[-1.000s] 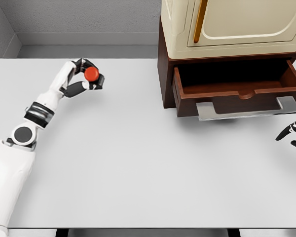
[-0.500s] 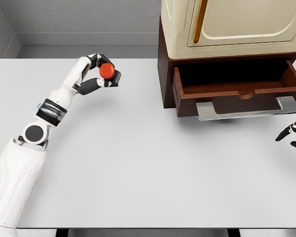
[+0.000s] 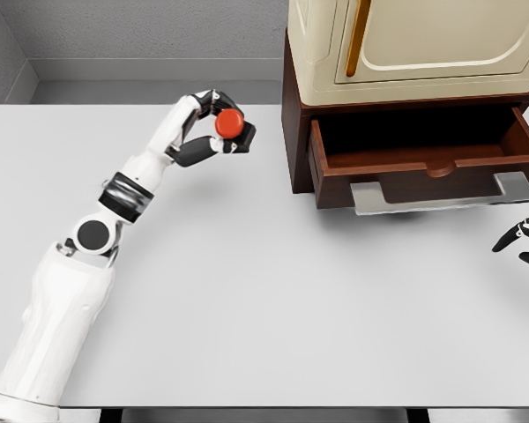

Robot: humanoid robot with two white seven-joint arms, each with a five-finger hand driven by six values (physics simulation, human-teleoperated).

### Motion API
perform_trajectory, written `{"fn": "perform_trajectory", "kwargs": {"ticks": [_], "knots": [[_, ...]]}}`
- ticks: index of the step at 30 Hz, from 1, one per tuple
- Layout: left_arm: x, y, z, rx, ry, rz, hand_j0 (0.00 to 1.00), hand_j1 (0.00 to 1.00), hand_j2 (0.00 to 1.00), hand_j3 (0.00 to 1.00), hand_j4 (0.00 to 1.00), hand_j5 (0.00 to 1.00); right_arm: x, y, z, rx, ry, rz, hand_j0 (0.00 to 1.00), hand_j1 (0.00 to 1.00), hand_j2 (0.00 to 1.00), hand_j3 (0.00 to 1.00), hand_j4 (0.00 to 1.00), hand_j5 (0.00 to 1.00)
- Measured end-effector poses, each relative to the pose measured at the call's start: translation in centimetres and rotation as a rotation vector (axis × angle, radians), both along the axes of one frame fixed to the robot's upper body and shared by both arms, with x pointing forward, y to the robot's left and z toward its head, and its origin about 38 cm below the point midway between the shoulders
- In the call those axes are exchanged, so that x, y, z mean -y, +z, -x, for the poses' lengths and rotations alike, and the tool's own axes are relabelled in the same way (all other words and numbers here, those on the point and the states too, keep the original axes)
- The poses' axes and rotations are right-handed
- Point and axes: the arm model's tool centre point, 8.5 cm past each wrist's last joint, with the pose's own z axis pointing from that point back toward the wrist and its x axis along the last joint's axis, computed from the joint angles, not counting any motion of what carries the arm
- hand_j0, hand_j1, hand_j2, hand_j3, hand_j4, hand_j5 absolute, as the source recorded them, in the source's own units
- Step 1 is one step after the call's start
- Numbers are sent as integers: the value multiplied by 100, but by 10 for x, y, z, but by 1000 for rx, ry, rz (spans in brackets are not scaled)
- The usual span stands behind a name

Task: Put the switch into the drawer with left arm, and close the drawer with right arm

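The left arm came in from the lower left corner of the frame and reached diagonally up toward the upper middle, its white forearm angled right and the wrist bent. The left hand (image 3: pixel 213 128) sat left of centre in the upper part of the frame, its dark fingers (image 3: pixel 198 153) curled in a closed grasp with the thumb opposing them. The right hand (image 3: pixel 527 238) showed only at the right edge, a little below mid-height, with a few fingertips pointing left and loosely spread.
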Motion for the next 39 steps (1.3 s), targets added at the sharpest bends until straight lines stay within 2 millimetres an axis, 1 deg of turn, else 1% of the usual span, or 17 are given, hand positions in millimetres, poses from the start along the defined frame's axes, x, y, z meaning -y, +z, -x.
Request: {"fn": "perform_trajectory", "kwargs": {"ticks": [6, 12, 13, 18, 21, 26, 28, 30, 39], "knots": [[21, 12, 1, 14, -35, 22, 35, 35, 35, 35, 35, 35, 0, 0, 0, 0, 0, 0, 55, 55, 55, 55, 55, 55], [38, 22, 3, 25, -66, 29, 35, 35, 35, 35, 35, 35, 0, -1, 0, -1, 0, -1, 55, 55, 55, 55, 55, 55], [41, 27, 2, 36, -74, 28, 35, 35, 35, 35, 35, 35, 0, -1, 0, -3, 0, -1, 55, 55, 55, 55, 55, 55], [56, 33, 5, 47, -104, 38, 35, 35, 35, 35, 35, 35, -1, -1, 0, -2, 1, -2, 55, 55, 55, 55, 55, 55], [67, 46, 2, 74, -128, 42, 35, 35, 35, 35, 35, 35, -1, -2, 0, -5, 2, -2, 55, 55, 55, 55, 55, 55], [87, 45, 5, 70, -150, 24, 35, 35, 35, 35, 35, 35, -1, -2, 0, -5, 2, -2, 55, 55, 55, 55, 55, 55], [94, 49, 5, 84, -154, 12, 35, 35, 35, 35, 35, 35, -1, -2, 0, -5, 2, -2, 55, 55, 55, 55, 55, 55], [98, 51, 4, 89, -154, -1, 35, 35, 35, 35, 35, 35, -1, -2, 0, -5, 2, -2, 55, 55, 55, 55, 55, 55], [97, 57, 0, 80, -158, -14, 35, 35, 35, 35, 35, 35, -1, -2, 0, -5, 2, -2, 55, 55, 55, 55, 55, 55]]}}
